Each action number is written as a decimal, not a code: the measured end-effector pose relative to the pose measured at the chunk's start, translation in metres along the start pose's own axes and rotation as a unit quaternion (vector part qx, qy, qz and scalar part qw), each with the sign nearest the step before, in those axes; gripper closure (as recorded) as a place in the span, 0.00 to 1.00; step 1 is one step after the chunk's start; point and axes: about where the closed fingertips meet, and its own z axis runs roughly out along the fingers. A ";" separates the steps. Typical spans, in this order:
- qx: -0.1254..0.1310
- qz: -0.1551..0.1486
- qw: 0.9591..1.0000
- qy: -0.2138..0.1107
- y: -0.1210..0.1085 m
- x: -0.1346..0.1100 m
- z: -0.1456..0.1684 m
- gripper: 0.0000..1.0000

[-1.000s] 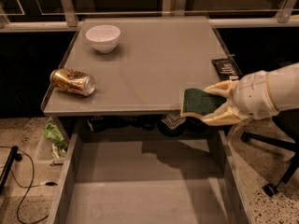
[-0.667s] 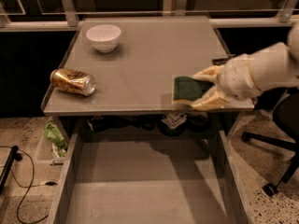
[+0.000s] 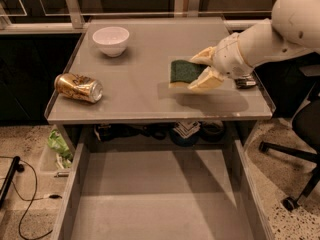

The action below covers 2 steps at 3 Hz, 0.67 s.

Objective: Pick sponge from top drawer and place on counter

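The sponge, dark green on top with pale yellow foam below, is held between the cream fingers of my gripper. The gripper reaches in from the right on a white arm and holds the sponge low over the right middle of the counter, a grey tabletop with a thin raised rim. The sponge does not touch the surface. The top drawer stands pulled out below the counter's front edge; its flat grey bottom shows nothing in it.
A white bowl stands at the counter's back left. A gold can lies on its side near the left front edge. A black flat packet lies by the right rim behind the gripper. An office chair base stands at the right.
The gripper has carried the sponge from the counter's right front edge up and leftward over the tabletop. The arm now reaches further in above the counter.
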 end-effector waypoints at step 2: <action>0.036 0.120 0.992 0.002 -0.035 0.024 0.022 1.00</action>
